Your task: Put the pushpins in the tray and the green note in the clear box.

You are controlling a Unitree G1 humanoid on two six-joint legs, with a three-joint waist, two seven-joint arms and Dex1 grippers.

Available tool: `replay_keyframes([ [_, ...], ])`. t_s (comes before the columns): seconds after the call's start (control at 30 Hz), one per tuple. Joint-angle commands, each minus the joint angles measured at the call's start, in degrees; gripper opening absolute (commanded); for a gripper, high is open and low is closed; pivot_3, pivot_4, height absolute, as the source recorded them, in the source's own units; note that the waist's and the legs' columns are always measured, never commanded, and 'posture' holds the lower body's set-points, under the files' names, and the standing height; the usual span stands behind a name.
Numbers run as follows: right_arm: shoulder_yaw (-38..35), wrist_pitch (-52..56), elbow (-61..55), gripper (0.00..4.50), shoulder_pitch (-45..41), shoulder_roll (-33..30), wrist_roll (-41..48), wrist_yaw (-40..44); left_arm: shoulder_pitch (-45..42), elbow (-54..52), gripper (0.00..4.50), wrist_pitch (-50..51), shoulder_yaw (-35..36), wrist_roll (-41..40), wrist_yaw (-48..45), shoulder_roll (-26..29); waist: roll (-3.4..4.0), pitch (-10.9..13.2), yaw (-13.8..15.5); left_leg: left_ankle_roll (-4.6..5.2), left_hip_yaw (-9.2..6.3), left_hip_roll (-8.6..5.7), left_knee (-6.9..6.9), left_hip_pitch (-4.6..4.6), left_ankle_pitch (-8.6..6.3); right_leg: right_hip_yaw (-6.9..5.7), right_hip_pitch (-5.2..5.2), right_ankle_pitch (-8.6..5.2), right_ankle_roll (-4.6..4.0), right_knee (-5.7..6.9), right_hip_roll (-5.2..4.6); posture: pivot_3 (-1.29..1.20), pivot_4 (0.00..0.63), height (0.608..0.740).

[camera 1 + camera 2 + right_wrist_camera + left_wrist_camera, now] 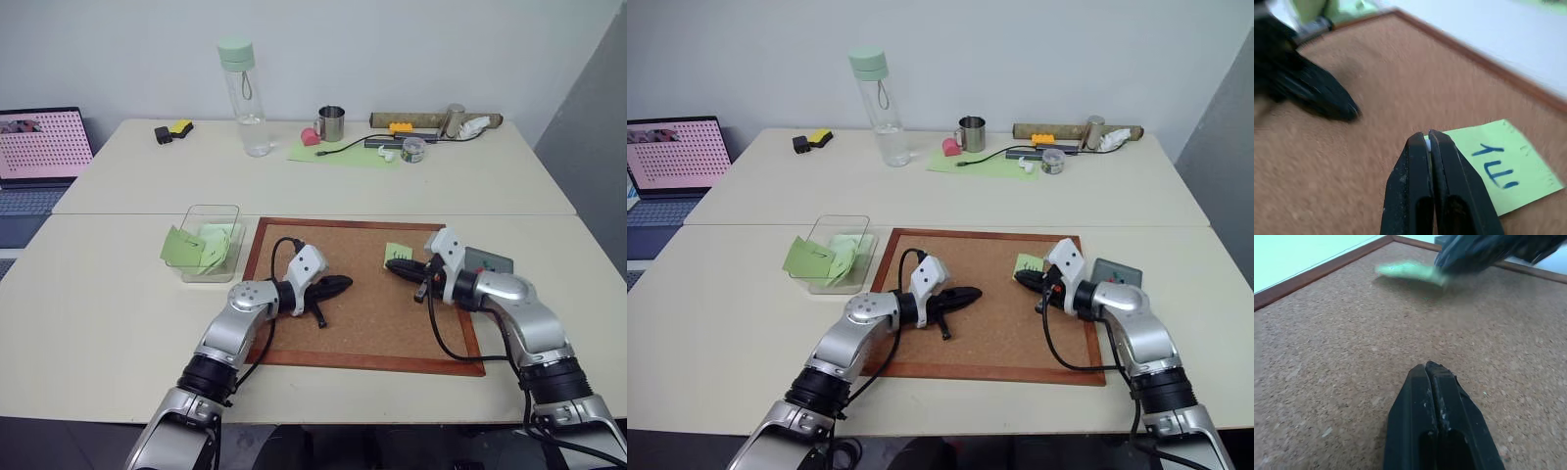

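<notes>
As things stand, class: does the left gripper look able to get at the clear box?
Probably yes. The left gripper is shut over the cork board, and the clear box sits just off the board's edge on that arm's side, with nothing between them.

— What is kept from view at the cork board [372,304]?

— Part of the green note [1498,164] is covered by the right gripper [1427,139]; a whitish speck is seen between its closed tips, possibly a pushpin head, too small to be told.

— And the tray?

— The tray [490,262], at the board's right edge, is largely hidden behind the right arm, so its contents cannot be made out.

— Anything else?

— The left gripper [1327,98] is blurred in the right wrist view. The laptop [39,157] is cut off at the picture's edge.
</notes>
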Motion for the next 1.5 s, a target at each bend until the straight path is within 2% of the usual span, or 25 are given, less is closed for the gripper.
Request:
replay_keyframes([
  [0.03,-1.0,-1.5,-4.3,0.01,-1.2,-2.3,-0.1,1.5,-0.8,2.1,0.0,1.3,2.2,-0.4,2.5,-0.9,-0.01,0.0,0.0,0.0,-0.01,0.0,0.01,0.0,0.0,-0.01,0.01,0.0,0.0,0.0,0.0,0.0,0.15,0.74],
  [0.1,-0.4,-3.0,-5.4,0.01,-1.2,-3.3,-1.2,1.9,-1.4,0.8,0.0,2.8,3.3,-1.8,2.5,-1.2,-0.01,0.0,0.0,0.0,-0.01,-0.01,0.01,-0.01,0.0,-0.01,0.02,0.0,0.0,0.0,0.0,0.0,0.15,0.74],
  [0.37,1.7,-11.7,-7.8,0.0,-0.9,-6.6,-7.2,2.8,-3.9,-8.5,1.43,22.3,14.5,-20.0,3.7,-4.3,-0.13,0.1,0.0,-0.08,-0.07,0.0,0.02,-0.19,0.05,-0.07,-0.11,0.0,0.0,-0.04,0.0,0.0,0.15,0.74],
  [0.5,2.6,-16.7,-8.0,0.0,-1.4,-7.9,-10.2,3.1,-4.4,-10.9,2.25,30.8,17.8,-27.7,4.8,-6.5,-0.14,0.1,0.0,-0.15,-0.09,-0.01,0.04,-0.2,0.09,-0.09,-0.11,0.0,0.0,-0.06,-0.01,0.0,0.15,0.74],
  [0.8,4.2,-24.3,-9.2,0.0,-4.0,-10.1,-14.0,4.8,-7.3,-7.4,4.05,37.3,20.9,-34.0,9.4,-11.3,-0.25,0.2,0.0,-0.34,-0.14,-0.01,0.04,-0.19,0.19,-0.13,-0.1,0.0,0.0,-0.05,0.0,0.0,0.15,0.74],
  [1.03,5.6,-27.3,-9.5,0.0,-5.3,-10.9,-15.7,5.9,-9.7,-4.8,4.05,39.2,21.5,-36.3,11.0,-15.2,-0.28,0.2,0.0,-0.38,-0.15,-0.02,0.04,-0.19,0.21,-0.13,-0.1,0.0,0.0,-0.06,-0.01,0.0,0.15,0.74],
  [1.33,6.5,-28.5,-10.0,0.0,-4.9,-10.5,-16.4,6.0,-10.7,-3.7,4.05,37.2,18.8,-34.5,10.9,-17.2,-0.28,0.2,0.1,-0.44,-0.15,-0.02,0.05,-0.19,0.25,-0.12,-0.1,0.0,0.0,-0.07,0.0,0.0,0.15,0.74],
  [1.5,6.7,-28.5,-10.2,0.0,-4.6,-10.6,-16.2,6.0,-10.2,-3.7,3.28,36.9,18.5,-34.8,10.7,-17.3,-0.28,0.2,0.1,-0.46,-0.15,-0.02,0.04,-0.19,0.26,-0.12,-0.1,0.0,0.0,-0.06,0.0,0.0,0.15,0.74],
])
